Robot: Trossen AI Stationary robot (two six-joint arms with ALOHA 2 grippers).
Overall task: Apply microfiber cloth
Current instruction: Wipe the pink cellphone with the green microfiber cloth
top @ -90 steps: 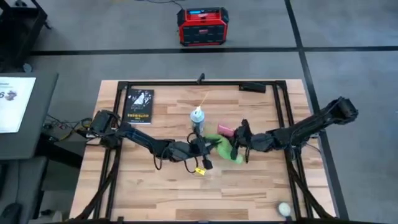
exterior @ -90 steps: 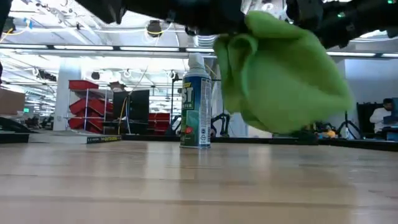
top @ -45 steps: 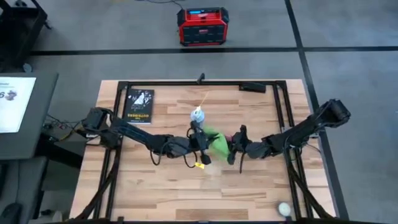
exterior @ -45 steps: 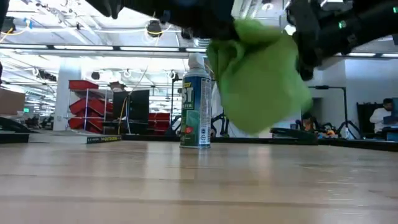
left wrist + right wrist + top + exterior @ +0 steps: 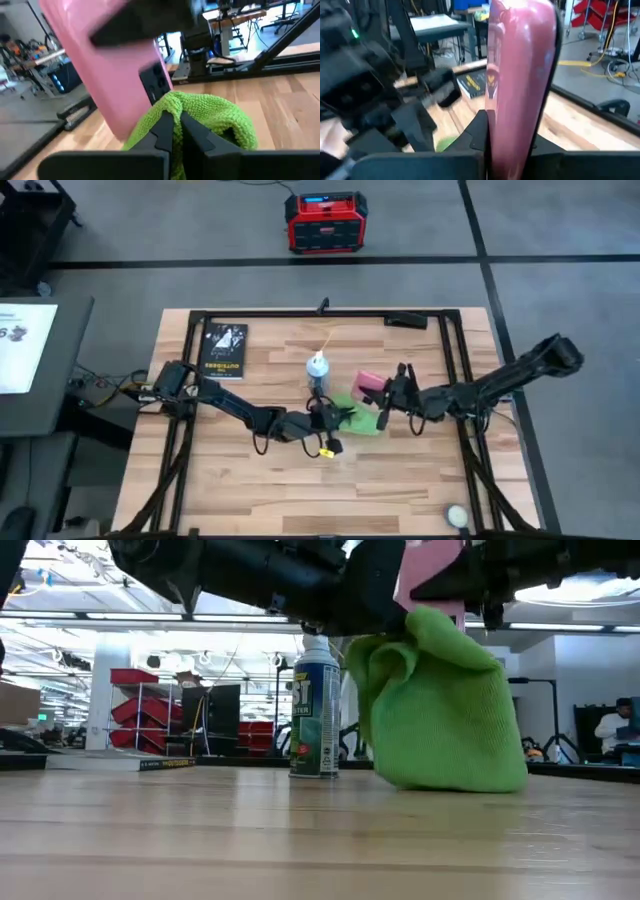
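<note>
— Lime-green, that microfiber cloth (image 5: 352, 413); where does it lie?

— Near the middle of the wooden table (image 5: 250, 490), between the two arms and just beside the spray can (image 5: 317, 370). In the low view the cloth (image 5: 438, 710) hangs bunched from its top, and its lower edge looks to rest on the table, though I cannot be sure of contact.

— Which claw has it?

— The left gripper (image 5: 338, 416). In the left wrist view its two dark fingers (image 5: 165, 131) are pressed together on a fold at the cloth's top edge (image 5: 200, 112), so the fabric is pinched between them and droops below.

— And the other arm?

— The right gripper (image 5: 383, 402) sits just beside the cloth, on the side away from the left arm. It is clamped on a pink phone (image 5: 366, 383). In the right wrist view the phone (image 5: 520, 75) stands upright between that gripper's fingers (image 5: 479, 131).

— How does the phone sit against the cloth?

— From the left wrist the phone (image 5: 107, 65), with its camera block showing, is right above the cloth's raised fold; whether they touch I cannot tell.

— Anything else on the table?

— A black book (image 5: 222, 349) with yellow lettering lies well apart toward the far left corner.
</note>
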